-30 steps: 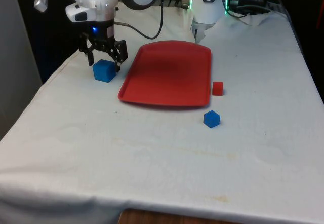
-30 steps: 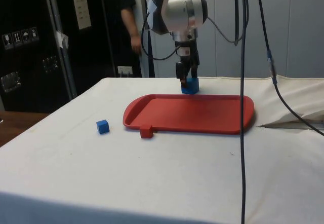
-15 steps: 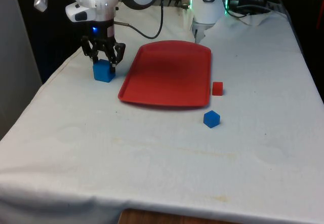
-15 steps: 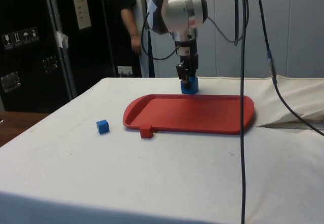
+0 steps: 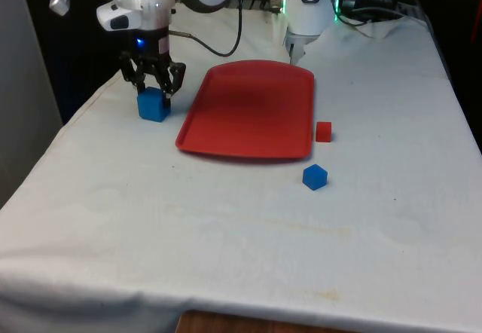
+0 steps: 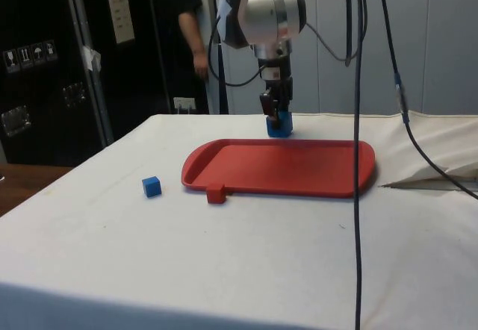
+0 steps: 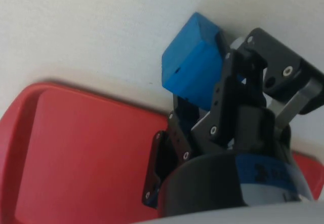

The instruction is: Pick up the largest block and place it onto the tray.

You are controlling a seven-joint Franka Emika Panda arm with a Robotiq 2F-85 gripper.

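The largest block, a blue cube (image 5: 153, 105), is beside the red tray (image 5: 248, 111) on the front view's left. My gripper (image 5: 154, 90) comes down from above and is shut on its upper part. In the side view the blue cube (image 6: 279, 126) shows just behind the tray's far rim (image 6: 299, 143), under the gripper (image 6: 276, 113). In the wrist view the blue cube (image 7: 195, 67) sits tilted between the black fingers, with the tray (image 7: 76, 148) close beside it.
A small red block (image 5: 323, 131) lies against the tray's edge on the front view's right, and a small blue block (image 5: 315, 176) lies nearer the front. Cables (image 6: 357, 121) hang over the tray's end. A person (image 6: 190, 39) stands behind the table.
The fingers, wide open around the blue cube a second ago, have shut on it. The cube still rests on the table in the same place.
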